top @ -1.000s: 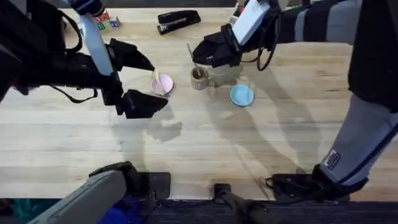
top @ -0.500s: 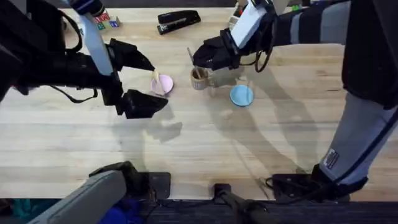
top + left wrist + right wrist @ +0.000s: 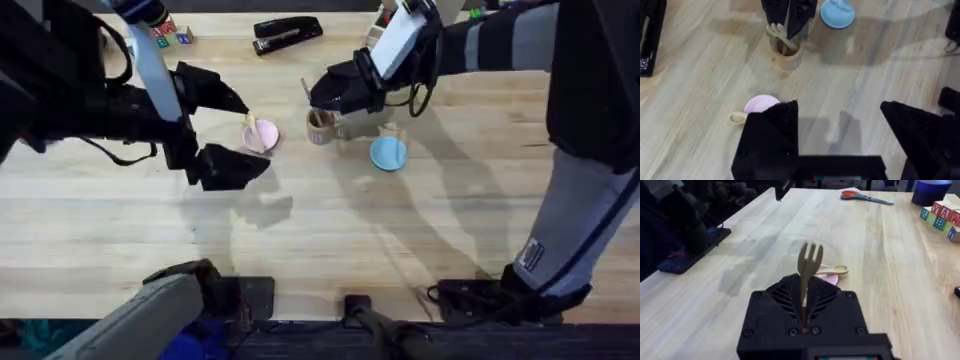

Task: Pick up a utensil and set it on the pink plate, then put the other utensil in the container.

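The pink plate [image 3: 263,135] lies left of the tan container [image 3: 320,127], and the wooden spoon [image 3: 738,118] rests on the plate with its bowl over the rim. My right gripper [image 3: 328,93] hovers just above the container, shut on the wooden fork [image 3: 807,265]. The fork's prongs point up and away, and its handle slants down toward the container's opening [image 3: 786,50]. I cannot tell whether the handle's end is inside. My left gripper [image 3: 220,128] stands open just left of the pink plate [image 3: 760,104], holding nothing.
A light-blue plate [image 3: 389,153] lies right of the container, with a clear box [image 3: 375,122] behind it. A black stapler [image 3: 287,33] and letter blocks [image 3: 170,36] sit at the far edge. Scissors [image 3: 862,196] lie farther off.
My right gripper has stayed about where it was with the fork, over the container. The left arm, the plate and the spoon have not moved.
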`<state>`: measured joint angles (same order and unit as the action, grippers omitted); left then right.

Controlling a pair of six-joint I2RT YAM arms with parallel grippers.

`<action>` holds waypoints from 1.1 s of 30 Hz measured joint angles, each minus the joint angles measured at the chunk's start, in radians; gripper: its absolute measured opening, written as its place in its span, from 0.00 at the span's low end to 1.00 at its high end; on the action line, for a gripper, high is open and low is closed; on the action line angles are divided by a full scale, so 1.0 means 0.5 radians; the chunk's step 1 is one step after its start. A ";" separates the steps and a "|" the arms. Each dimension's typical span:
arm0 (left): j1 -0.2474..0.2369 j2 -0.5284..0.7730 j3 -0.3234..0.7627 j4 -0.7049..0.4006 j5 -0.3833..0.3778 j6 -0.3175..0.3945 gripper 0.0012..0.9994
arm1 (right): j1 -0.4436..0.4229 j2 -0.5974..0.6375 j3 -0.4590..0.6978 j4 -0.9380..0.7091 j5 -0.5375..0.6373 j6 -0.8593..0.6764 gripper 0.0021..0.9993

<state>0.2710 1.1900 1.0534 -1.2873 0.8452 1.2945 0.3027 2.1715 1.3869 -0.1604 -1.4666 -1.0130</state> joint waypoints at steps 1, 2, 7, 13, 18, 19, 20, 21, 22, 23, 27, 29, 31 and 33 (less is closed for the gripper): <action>0.000 0.000 0.000 0.000 0.000 0.000 1.00 | 0.000 0.000 0.000 -0.001 0.001 0.000 0.03; 0.000 0.000 0.000 0.000 0.000 0.000 1.00 | 0.000 0.000 0.000 0.000 0.001 0.000 0.03; 0.000 0.000 0.000 0.000 0.000 0.000 1.00 | 0.000 0.000 0.000 0.001 0.000 0.000 0.03; 0.000 0.001 0.000 0.000 0.000 0.001 1.00 | 0.000 0.002 0.000 0.002 0.000 0.000 0.03; 0.000 0.000 0.000 0.000 0.000 0.000 1.00 | 0.000 0.063 0.003 0.006 -0.005 0.007 0.03; 0.000 0.000 0.000 0.000 0.000 0.000 1.00 | 0.000 0.083 0.003 0.005 -0.011 0.008 0.03; 0.000 0.001 0.000 0.000 0.000 0.001 1.00 | 0.000 0.104 0.003 0.005 -0.017 0.015 0.03; 0.000 0.000 0.000 0.000 0.000 0.001 1.00 | 0.000 0.118 0.003 0.005 -0.017 0.016 0.03; 0.000 0.001 0.000 0.000 0.000 0.000 1.00 | 0.000 0.130 0.003 0.007 -0.018 0.021 0.03; 0.000 0.001 0.000 0.000 0.000 0.000 1.00 | 0.000 0.138 0.003 0.011 -0.021 0.022 0.03; 0.000 0.001 0.000 0.000 0.000 0.001 1.00 | 0.000 0.138 0.004 0.018 -0.031 0.025 0.03; 0.000 0.000 0.000 0.000 0.000 0.000 1.00 | 0.000 0.138 0.004 0.017 -0.032 0.030 0.07; 0.000 0.001 0.000 0.000 0.000 0.000 1.00 | 0.000 0.138 0.004 0.018 -0.033 0.031 0.12; 0.000 0.001 0.000 0.000 0.000 0.001 1.00 | 0.000 0.138 0.004 0.018 -0.033 0.031 0.15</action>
<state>0.2710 1.1904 1.0534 -1.2873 0.8452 1.2949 0.3027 2.2406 1.3888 -0.1516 -1.4830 -0.9977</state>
